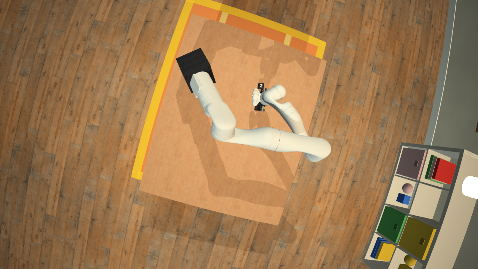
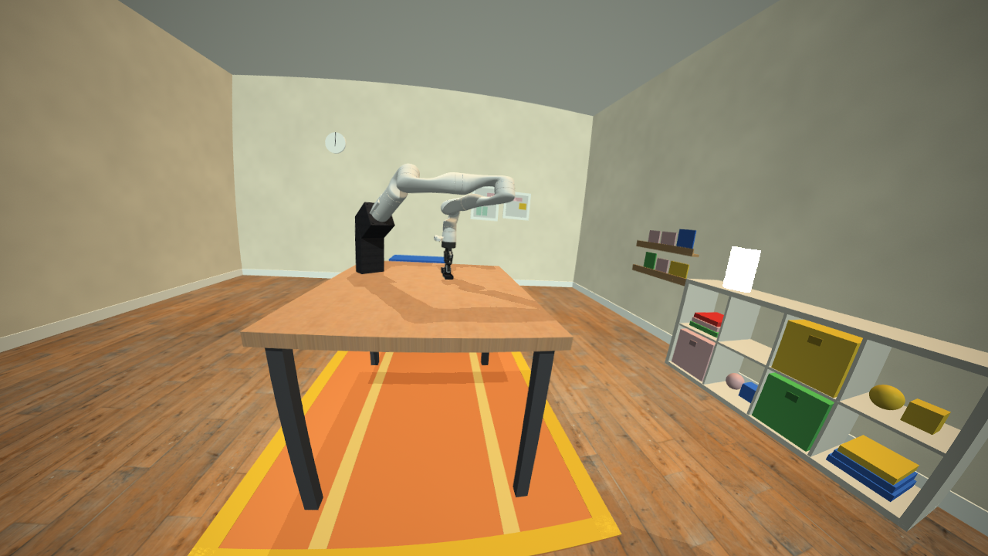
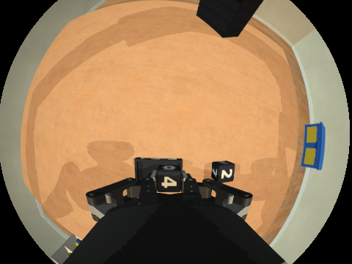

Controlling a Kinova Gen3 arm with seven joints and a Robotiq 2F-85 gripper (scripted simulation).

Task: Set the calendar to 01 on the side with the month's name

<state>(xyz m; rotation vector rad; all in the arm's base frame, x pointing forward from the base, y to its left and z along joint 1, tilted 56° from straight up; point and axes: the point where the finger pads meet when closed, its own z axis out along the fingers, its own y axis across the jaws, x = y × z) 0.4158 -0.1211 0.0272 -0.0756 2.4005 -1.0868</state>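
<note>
My gripper (image 3: 169, 176) (image 2: 448, 269) is shut on a black cube (image 3: 169, 182). A white 4, turned sideways, shows on its face towards the wrist camera, and a 0 on an adjoining face. The black tray (image 3: 143, 166) is just beyond and left of the held cube in the wrist view; whether they touch is unclear. A second black cube (image 3: 224, 171) (image 1: 260, 86) is on the table, right of the gripper in the wrist view, a white 2 on top and part of another mark on its side. The arm hides most of the tray in the top view. No month name is readable.
The table (image 1: 173, 160) (image 2: 407, 324) carries the arm's black base (image 1: 193, 61) (image 3: 227, 20) at one end. The free cube stands close to the right finger's linkage in the wrist view. A shelf unit (image 1: 443, 214) (image 2: 849, 408) stands on the floor, away from the table.
</note>
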